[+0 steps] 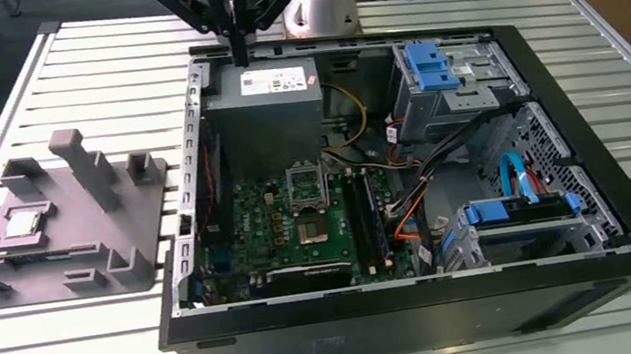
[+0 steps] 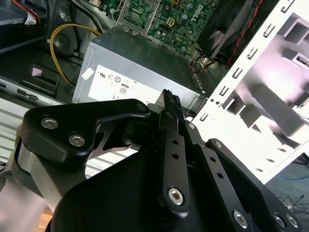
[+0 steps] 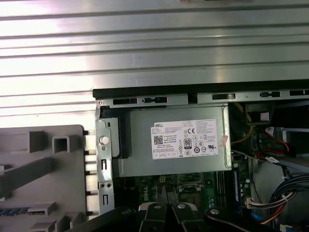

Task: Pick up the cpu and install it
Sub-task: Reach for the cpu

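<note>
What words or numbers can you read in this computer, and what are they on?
White label on the grey power supply: "DELL" and "80"; the fine print is too small to read surely.
Green motherboard: markings too blurred to read.

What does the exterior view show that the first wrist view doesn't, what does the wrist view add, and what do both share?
Exterior view: the cpu lying on the grey holder, and the blue drive bays. First wrist view: a screw beside the power supply. Both: holder, power supply, case, slatted table, and the gripper over the power supply.
</note>
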### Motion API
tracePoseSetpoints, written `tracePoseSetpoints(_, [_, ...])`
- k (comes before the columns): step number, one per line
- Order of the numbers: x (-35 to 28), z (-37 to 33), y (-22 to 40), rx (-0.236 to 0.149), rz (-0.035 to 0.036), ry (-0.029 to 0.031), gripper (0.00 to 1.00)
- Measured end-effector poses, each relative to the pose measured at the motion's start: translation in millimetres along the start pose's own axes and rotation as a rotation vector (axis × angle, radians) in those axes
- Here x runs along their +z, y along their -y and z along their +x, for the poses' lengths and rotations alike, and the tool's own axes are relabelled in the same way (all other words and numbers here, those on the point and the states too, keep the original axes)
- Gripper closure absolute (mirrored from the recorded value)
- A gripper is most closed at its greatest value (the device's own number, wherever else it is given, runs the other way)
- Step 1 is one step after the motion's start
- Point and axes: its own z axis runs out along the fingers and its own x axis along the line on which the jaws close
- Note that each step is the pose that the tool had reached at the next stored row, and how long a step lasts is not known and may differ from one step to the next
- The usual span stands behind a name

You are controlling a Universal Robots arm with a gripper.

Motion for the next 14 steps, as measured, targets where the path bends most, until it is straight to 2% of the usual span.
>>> tracePoseSetpoints(14, [-0.5, 19.0, 1.4, 0.000, -0.0001, 0.0007, 0.89])
